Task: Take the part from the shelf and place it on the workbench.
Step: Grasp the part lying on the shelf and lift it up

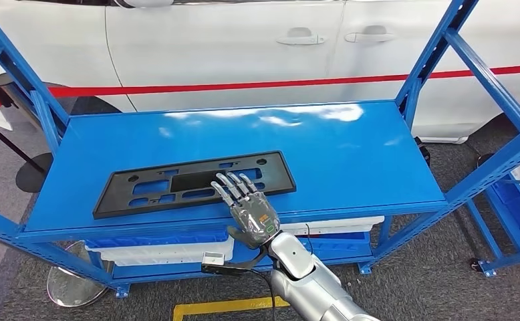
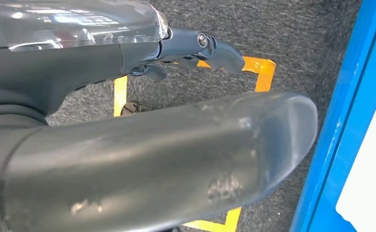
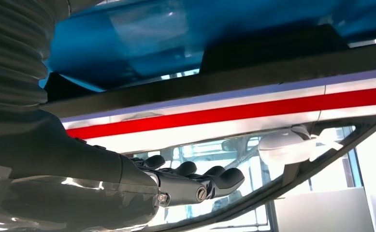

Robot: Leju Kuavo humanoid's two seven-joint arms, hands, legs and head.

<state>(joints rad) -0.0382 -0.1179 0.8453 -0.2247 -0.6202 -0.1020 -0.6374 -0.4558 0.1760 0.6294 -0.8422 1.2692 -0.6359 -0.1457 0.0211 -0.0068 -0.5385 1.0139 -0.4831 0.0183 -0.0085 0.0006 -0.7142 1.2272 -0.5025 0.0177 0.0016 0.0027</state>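
**Item: black panel part, on shelf, reach in progress**

Part (image 1: 194, 183): long, flat black plastic panel with cut-out slots and holes. Lies flat on the top deck of the blue shelf (image 1: 351, 154), toward the near edge, set slightly askew to it. Not lifted.

Right hand (image 1: 247, 207): extended over the near edge of the deck, palm down, fingers (image 1: 234, 184) spread and straight, their tips over the middle of the part. Nothing is gripped. Whether the tips touch the panel cannot be told. In the right wrist view the fingers (image 3: 215, 178) are likewise extended and empty.

Left hand (image 2: 128, 145): seen close up above grey carpet and yellow floor tape (image 2: 258, 72), beside the shelf's blue frame (image 2: 355, 121). It appears to hold nothing; how far its fingers are curled cannot be told.

Surroundings: white bins (image 1: 170, 251) on the lower level; white car (image 1: 257, 47) and red barrier tape (image 1: 244, 85) behind.

Step, as judged: approach to pick, grasp not yet made. The next move calls for a hold on the thin near edge, probably by sliding the flat panel toward the overhang so fingers can get under it.
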